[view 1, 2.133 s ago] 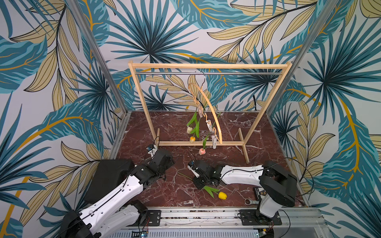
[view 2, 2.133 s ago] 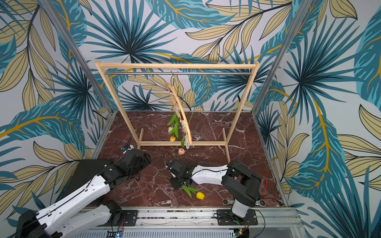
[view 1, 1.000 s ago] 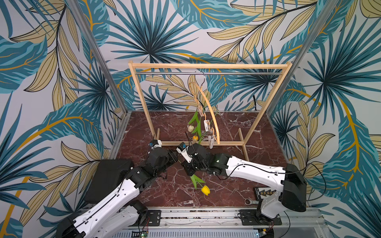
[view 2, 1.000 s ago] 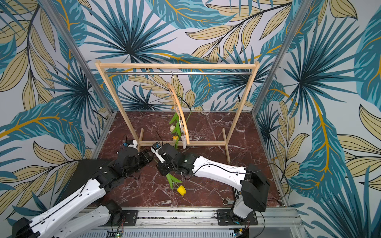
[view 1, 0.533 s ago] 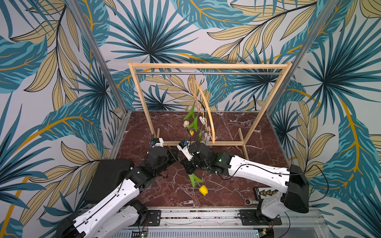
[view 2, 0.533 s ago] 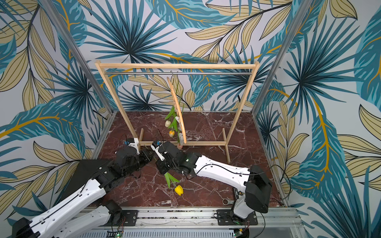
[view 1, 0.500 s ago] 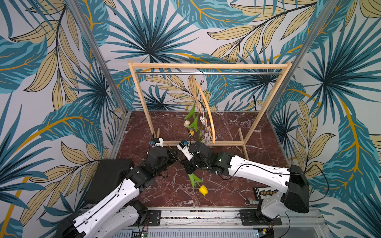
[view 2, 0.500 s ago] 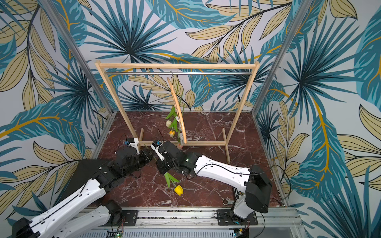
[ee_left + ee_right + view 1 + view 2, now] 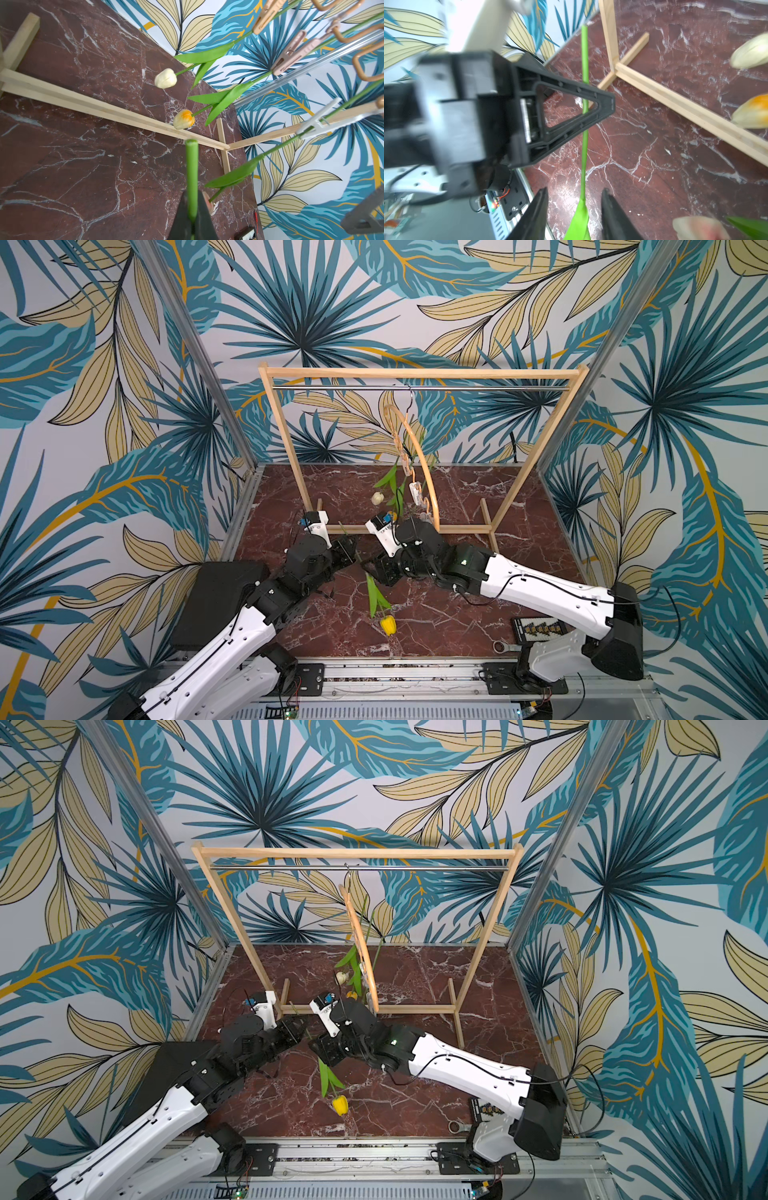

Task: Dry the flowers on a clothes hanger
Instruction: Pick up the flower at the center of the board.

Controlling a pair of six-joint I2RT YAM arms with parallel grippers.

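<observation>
Yellow tulip [image 9: 387,624] head-down, thin green stem pinched by left end effector [image 9: 192,199], right end effector [image 9: 574,190] parted around it.

Both top views are bright and evenly lit by diffuse light; shadows on the marble floor [image 9: 436,630] are faint and soft. Focus is sharp throughout, with mild wide-angle bowing at the edges. In the right wrist view the left gripper [image 9: 609,104] blurs toward its housing, and the cream tulip head [image 9: 751,54] is out of focus. The left wrist view is sharp.
</observation>
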